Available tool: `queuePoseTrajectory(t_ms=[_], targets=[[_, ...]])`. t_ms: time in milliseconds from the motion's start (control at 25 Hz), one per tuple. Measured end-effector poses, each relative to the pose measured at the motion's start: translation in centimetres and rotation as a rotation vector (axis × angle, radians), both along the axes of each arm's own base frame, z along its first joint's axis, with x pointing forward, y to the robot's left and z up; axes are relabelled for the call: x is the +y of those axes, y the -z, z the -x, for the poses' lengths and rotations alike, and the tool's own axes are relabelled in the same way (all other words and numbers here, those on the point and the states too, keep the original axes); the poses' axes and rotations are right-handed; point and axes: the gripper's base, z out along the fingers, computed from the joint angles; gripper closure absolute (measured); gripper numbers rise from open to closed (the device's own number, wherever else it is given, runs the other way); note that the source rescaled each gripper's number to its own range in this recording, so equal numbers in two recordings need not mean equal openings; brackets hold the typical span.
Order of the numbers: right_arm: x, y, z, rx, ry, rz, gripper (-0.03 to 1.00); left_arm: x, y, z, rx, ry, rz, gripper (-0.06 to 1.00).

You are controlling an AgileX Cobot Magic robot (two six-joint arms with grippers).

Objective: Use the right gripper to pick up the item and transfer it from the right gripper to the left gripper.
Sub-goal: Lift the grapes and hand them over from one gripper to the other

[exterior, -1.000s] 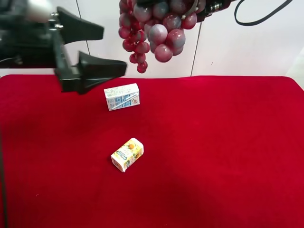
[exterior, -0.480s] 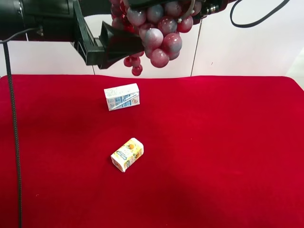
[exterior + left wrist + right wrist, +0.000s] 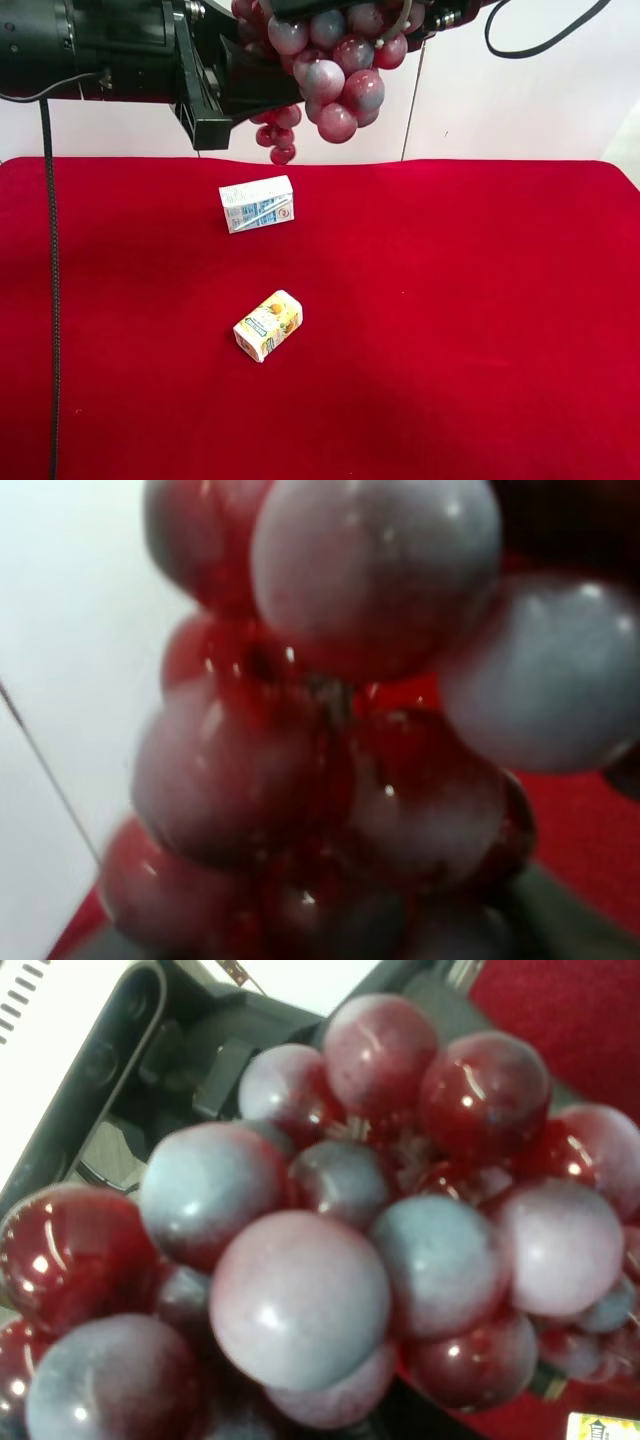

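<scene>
The item, a bunch of dark red and frosted grey-purple grapes [image 3: 335,70], hangs high above the back of the red table. Its top is held by my right gripper [image 3: 435,15], which shows only partly at the frame's upper edge, shut on the bunch. My left gripper [image 3: 262,85], on the arm at the exterior high view's left, has its black fingers closed against the bunch's left side, and a few berries dangle below them. Grapes [image 3: 300,1290] fill the right wrist view, with the left gripper's black body behind. In the left wrist view the grapes [image 3: 330,740] sit blurred, right against the camera.
On the red cloth [image 3: 450,320] a white-blue carton [image 3: 257,204] lies below the grapes. A yellow juice carton [image 3: 268,325] lies nearer the front. A black cable [image 3: 47,300] hangs down at the exterior high view's left. A white wall stands behind.
The arm at the exterior high view's left has moved right, up to the hanging grapes, and its wide-open jaws have closed onto the bunch. The grapes and both cartons stayed put.
</scene>
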Motion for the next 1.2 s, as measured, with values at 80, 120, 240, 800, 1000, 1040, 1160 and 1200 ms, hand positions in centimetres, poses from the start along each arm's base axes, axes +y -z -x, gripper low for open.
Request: queuePoseTrajectory(t_ms=[80,120,240,800,1000,1040,1160,1200], targets=[[0.0,0.0,0.05,0.002,-0.005,0.0,0.96,-0.05,-0.03,0.07,0.002,0.009,0.005,0.94],[0.0,0.0,0.08,0.003,-0.008,0.0,0.96,-0.07,-0.04,0.1,0.003,0.012,0.007,0.94],[0.0,0.0,0.09,0.003,-0.009,0.0,0.97,-0.11,-0.07,0.17,0.004,0.02,0.011,0.94],[0.0,-0.01,0.09,0.003,-0.009,-0.001,0.89,-0.13,-0.08,0.19,0.007,0.023,0.015,0.94],[-0.01,-0.06,0.19,0.004,-0.015,-0.002,0.12,-0.1,-0.06,0.14,0.007,0.017,0.011,0.94],[-0.05,-0.15,0.28,0.0,-0.015,-0.002,0.06,-0.09,0.03,0.07,0.009,0.013,0.008,0.94],[-0.2,-0.6,0.66,-0.017,-0.012,-0.006,-0.01,-0.1,0.03,0.08,0.009,0.014,0.009,0.94],[-0.29,-0.8,0.84,-0.028,-0.011,-0.004,-0.02,-0.1,0.03,0.07,0.009,0.013,0.009,0.94]])
